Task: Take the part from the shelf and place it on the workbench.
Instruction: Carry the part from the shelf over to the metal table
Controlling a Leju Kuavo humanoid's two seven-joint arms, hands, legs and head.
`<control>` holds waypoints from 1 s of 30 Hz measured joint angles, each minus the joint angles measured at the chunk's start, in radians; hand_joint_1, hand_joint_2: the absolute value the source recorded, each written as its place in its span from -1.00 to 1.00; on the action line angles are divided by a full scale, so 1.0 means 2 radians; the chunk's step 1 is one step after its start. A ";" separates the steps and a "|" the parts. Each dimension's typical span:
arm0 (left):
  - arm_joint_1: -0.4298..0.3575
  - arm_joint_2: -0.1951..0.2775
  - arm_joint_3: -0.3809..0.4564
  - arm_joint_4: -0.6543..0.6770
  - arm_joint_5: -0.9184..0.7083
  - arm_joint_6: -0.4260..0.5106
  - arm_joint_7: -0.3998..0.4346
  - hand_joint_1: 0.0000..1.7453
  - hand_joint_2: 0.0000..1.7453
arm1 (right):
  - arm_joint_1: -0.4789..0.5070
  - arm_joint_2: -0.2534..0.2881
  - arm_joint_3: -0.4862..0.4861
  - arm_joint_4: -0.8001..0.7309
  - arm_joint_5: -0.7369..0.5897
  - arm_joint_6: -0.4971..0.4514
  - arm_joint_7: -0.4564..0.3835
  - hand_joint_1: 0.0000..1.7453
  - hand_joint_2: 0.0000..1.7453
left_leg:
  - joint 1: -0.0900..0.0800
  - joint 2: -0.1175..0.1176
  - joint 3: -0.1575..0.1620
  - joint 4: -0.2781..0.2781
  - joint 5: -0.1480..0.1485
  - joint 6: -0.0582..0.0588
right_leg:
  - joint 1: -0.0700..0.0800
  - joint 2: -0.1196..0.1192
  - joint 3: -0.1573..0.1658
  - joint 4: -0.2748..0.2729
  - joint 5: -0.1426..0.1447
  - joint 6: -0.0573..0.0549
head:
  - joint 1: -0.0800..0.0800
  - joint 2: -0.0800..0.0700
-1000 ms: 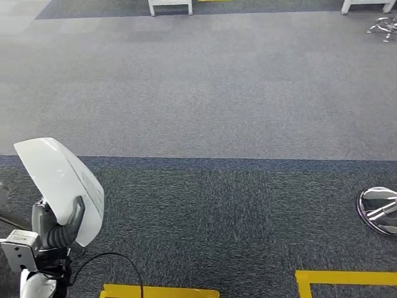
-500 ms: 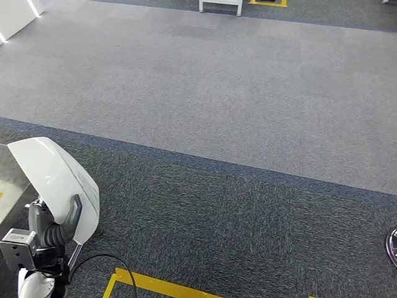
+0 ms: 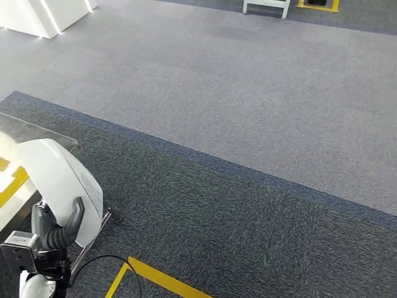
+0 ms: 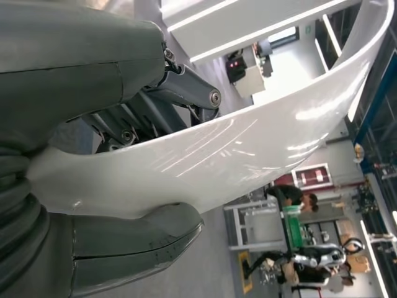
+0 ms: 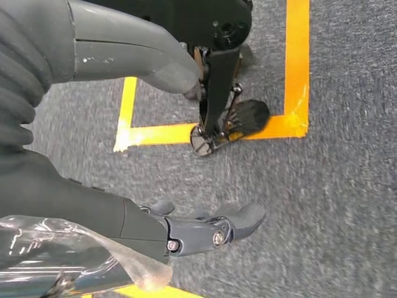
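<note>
left hand (image 3: 56,233) is gripping part (image 3: 61,180) by its lower edge | part is looking thin, glossy, slippery | right hand (image 5: 140,155) is hanging spread, empty

One white curved part (image 3: 61,180), two hands (image 3: 56,233) (image 5: 140,186), perhaps one workbench (image 3: 28,133).

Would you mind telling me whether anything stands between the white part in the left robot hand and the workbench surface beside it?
Nothing visible does. The left robot hand holds the white part right beside the shiny workbench at the picture's left edge, with only bare carpet around it.
</note>
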 joint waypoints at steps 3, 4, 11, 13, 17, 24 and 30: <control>0.001 0.000 0.000 0.000 0.000 0.000 0.000 1.00 1.00 | 0.001 0.000 0.000 0.000 0.000 0.000 0.000 -1.00 1.00 | 0.003 0.010 -0.030 0.061 -0.016 -0.004 | 0.002 -0.021 0.002 0.000 -0.003 -0.001 | 0.000 0.000; 0.001 0.000 0.000 0.000 0.000 0.000 0.000 1.00 1.00 | 0.001 0.000 0.000 0.000 0.000 0.000 0.000 -1.00 1.00 | 0.004 0.012 -0.022 0.043 -0.002 -0.004 | 0.002 -0.028 0.003 0.000 -0.004 0.000 | 0.000 0.000; 0.001 0.000 0.000 0.000 0.000 0.000 0.000 1.00 1.00 | -0.002 0.000 0.000 0.000 0.000 0.000 0.000 -1.00 1.00 | -0.007 0.043 0.038 -0.081 0.042 0.014 | 0.005 -0.060 0.016 -0.001 -0.016 0.016 | 0.000 0.000; 0.001 0.000 0.000 0.000 0.000 0.000 0.000 1.00 1.00 | -0.003 0.000 0.000 0.000 0.000 0.000 0.000 -1.00 1.00 | -0.004 0.031 0.040 -0.084 0.043 0.021 | 0.003 -0.040 0.011 0.015 -0.029 0.020 | 0.002 0.000; 0.000 -0.001 0.000 0.000 0.000 0.000 0.000 1.00 1.00 | 0.000 0.000 0.000 0.000 0.000 0.000 0.000 -1.00 1.00 | -0.003 0.007 0.041 -0.085 0.044 0.027 | 0.002 -0.004 -0.054 0.137 -0.078 0.022 | 0.006 0.000; 0.000 -0.001 0.000 0.000 0.000 -0.001 0.000 1.00 1.00 | 0.000 -0.001 0.000 0.000 0.000 0.000 0.000 -1.00 1.00 | -0.001 -0.039 0.038 -0.080 0.042 0.017 | 0.000 0.037 -0.010 0.009 -0.001 0.014 | 0.007 0.000; 0.000 0.000 0.000 0.000 0.000 0.000 0.000 1.00 1.00 | 0.000 0.001 0.000 0.000 0.000 0.000 0.000 -1.00 1.00 | -0.001 -0.009 0.008 -0.021 0.010 0.001 | -0.001 0.003 0.000 -0.001 0.000 0.001 | 0.002 0.000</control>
